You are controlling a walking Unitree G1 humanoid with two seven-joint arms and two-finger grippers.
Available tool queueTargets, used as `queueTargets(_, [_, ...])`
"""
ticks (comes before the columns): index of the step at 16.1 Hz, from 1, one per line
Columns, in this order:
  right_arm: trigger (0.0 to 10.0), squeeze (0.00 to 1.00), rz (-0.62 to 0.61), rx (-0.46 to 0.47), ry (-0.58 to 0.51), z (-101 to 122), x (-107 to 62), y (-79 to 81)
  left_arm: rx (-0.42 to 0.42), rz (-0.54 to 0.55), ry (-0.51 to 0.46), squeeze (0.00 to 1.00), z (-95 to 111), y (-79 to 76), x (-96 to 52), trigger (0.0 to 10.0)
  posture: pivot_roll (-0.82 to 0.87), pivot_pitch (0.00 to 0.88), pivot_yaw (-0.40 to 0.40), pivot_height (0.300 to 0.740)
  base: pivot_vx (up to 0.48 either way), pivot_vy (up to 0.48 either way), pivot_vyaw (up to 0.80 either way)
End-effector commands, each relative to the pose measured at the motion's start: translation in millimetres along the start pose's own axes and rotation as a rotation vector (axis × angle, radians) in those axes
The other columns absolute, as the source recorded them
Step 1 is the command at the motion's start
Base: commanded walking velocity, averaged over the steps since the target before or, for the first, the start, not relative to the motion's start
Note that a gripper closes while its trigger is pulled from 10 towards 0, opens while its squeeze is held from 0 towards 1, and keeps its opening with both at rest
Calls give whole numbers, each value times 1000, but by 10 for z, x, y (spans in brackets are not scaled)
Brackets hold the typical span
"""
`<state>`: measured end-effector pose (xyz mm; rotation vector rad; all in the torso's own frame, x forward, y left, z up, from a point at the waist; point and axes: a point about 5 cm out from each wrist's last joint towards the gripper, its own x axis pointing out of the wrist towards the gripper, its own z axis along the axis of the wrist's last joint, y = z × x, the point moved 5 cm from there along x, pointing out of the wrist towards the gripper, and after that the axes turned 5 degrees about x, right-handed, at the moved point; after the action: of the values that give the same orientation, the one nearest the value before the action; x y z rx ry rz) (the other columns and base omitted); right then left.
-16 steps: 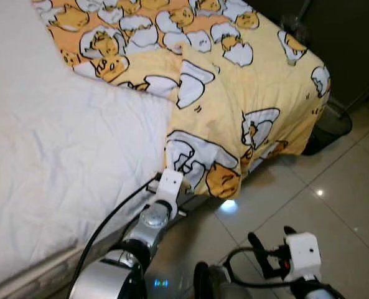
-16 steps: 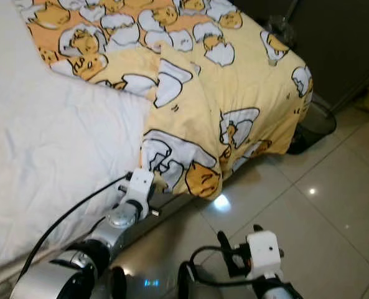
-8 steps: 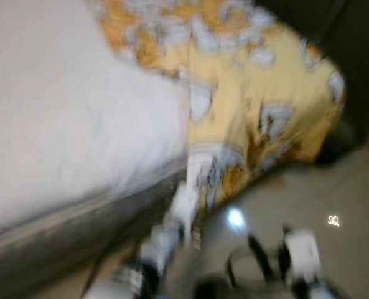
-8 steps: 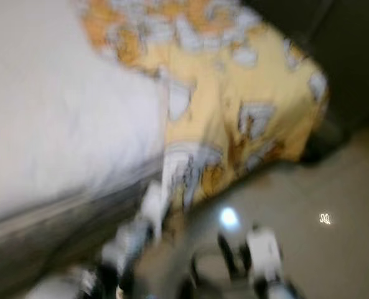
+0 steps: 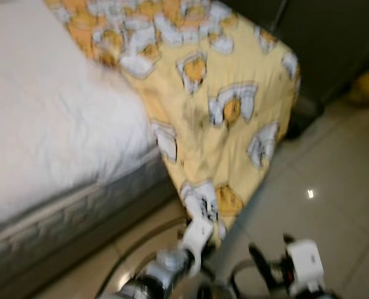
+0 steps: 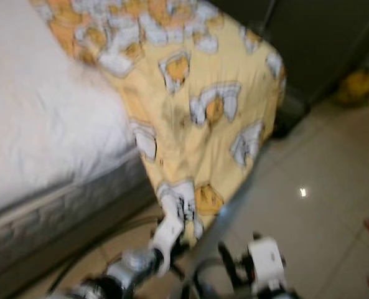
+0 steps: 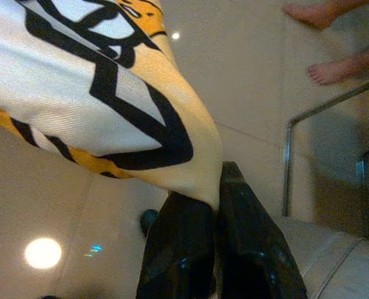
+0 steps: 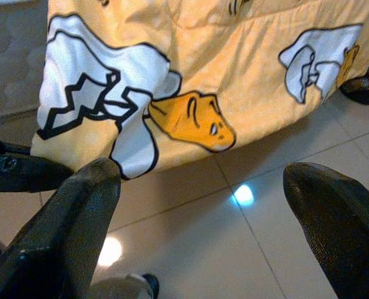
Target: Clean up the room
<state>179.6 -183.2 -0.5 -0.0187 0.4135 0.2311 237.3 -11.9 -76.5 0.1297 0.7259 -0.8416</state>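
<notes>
Glossy beige floor tiles (image 5: 333, 187) reflect a ceiling light. A dark cabinet (image 5: 333, 43) stands beyond the bed, with a yellow object (image 6: 353, 87) at its foot. A person's bare feet (image 7: 324, 43) stand on the tiles near a metal rail (image 7: 296, 143).

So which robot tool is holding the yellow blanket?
The left tool: its fingers are pinched shut on the blanket's corner. The right tool is open, holding nothing.
</notes>
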Motion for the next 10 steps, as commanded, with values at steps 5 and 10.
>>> queueTargets(5, [10000, 0, 22, -1, 24, -24, -85, -33, -108, -406, 94, 0, -375, -1451, 49, 10000, -181, 169, -129, 740, 0, 0, 0])
queueTargets(10, [10000, 0, 43, -2, 22, -13, -39, -14, 106, 113, -136, 0, -50, -407, 18, 10000, -146, 157, -133, 740, 0, 0, 0])
